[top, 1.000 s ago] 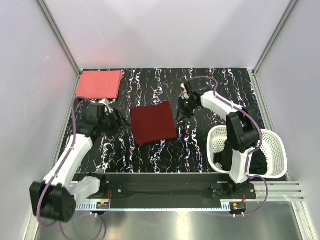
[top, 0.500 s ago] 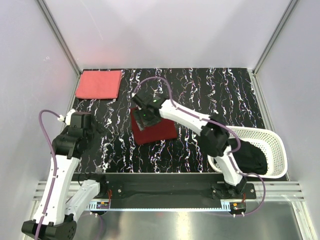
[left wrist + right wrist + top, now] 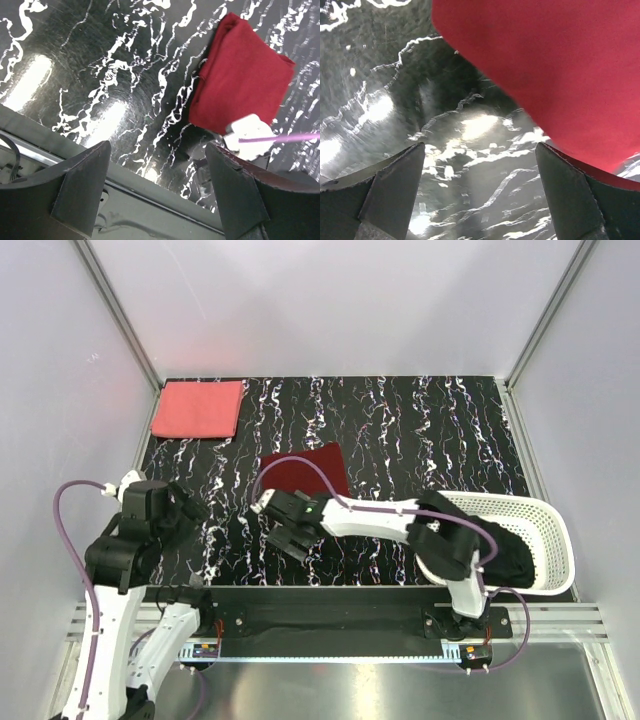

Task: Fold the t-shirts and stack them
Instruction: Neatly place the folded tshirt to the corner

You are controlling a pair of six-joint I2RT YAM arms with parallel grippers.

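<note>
Maroon t-shirt (image 3: 310, 468): folded into a compact rectangle, lying flat on the table (image 3: 420, 430) at the centre of the overhead frame.
Coral t-shirt (image 3: 197, 408): folded and flat in the upper left of the overhead frame, well apart from the maroon one.
Black t-shirt (image 3: 505, 558): a dark heap inside the white basket (image 3: 548, 512) at lower right. No fold can be made out.
Right gripper (image 3: 285, 530): low over the table, just beside the maroon shirt's lower-left edge. Jaws are wide apart with only bare marbled surface between them. In its wrist view the cloth edge fills the upper right.
Left gripper (image 3: 192, 510): left of centre and clear of all cloth. Jaws are apart and empty. Its wrist view shows the maroon rectangle in the upper right.
Stage, as judged: two shirts folded, none stacked, one not yet begun.
Step in hand, as judged: taking up the maroon fold to set it on the coral one.
Method advised: slide one finger under the near edge so that every layer is pinched, not the top ply alone. Support the opposite edge with the other gripper and carry the fold level.
Placement: lower it square over the coral shirt with edges matched, and release only once the cloth rests.
Risk: a single-corner grip may let the layers fall open, and the fold would be lost.
</note>
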